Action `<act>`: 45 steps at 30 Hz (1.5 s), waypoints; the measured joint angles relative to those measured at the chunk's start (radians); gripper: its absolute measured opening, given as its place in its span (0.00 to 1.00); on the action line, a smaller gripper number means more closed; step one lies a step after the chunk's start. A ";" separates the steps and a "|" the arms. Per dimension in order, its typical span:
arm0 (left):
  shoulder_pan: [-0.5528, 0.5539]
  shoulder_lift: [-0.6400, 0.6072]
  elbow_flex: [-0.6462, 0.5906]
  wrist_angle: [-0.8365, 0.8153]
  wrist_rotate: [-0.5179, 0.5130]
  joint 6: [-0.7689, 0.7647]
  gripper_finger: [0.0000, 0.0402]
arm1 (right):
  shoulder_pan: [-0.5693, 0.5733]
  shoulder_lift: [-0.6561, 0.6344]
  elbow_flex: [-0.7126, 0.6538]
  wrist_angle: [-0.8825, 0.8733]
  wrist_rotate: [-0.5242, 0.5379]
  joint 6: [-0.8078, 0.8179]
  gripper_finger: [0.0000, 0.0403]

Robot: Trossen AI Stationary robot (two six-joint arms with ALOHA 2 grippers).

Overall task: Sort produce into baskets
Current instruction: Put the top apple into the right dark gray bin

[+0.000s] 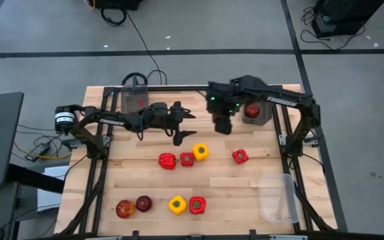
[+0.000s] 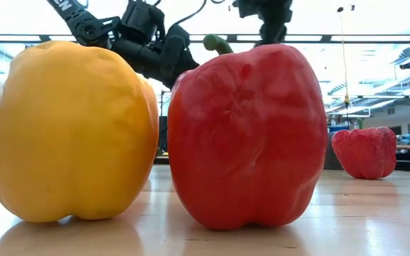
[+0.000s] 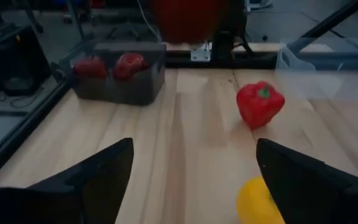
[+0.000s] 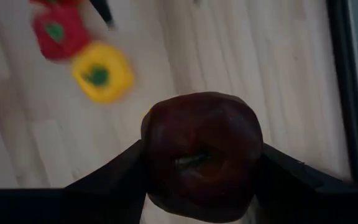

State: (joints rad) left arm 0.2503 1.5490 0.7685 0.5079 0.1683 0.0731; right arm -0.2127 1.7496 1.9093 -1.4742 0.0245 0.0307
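My right gripper hangs over the far middle of the table, shut on a dark-red apple. My left gripper is open and empty just left of it, above the wood. A red pepper, a smaller red pepper, a yellow pepper and another red pepper rest on the table's middle. Two apples, a yellow pepper and a red pepper rest near the front edge. A grey basket at the far right holds red produce. My right gripper pinches the apple's two opposite sides between its two fingers. The fingers come from above, pointing down. The apple's stem dimple faces the wrist camera. The apple is lifted clear of the table.
A second grey basket stands at the far left and a clear bin at the near right. Black frame rails run along the table's edges. In the low view a yellow pepper and a red pepper stand close to the camera.
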 joint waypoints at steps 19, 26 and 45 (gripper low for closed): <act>0.002 -0.001 0.000 -0.006 0.025 0.003 0.85 | -0.412 -0.470 -0.677 0.200 0.254 0.340 0.61; -0.002 -0.001 0.000 -0.012 0.026 -0.023 0.85 | -0.630 -0.473 -0.825 0.398 0.188 0.274 0.61; -0.029 -0.001 0.000 -0.060 -0.004 -0.053 0.85 | -0.746 -0.296 -0.855 0.524 0.269 0.536 0.61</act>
State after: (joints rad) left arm 0.2217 1.5478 0.7685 0.4475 0.1646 0.0202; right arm -0.9591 1.4534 1.0546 -0.9498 0.2934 0.5671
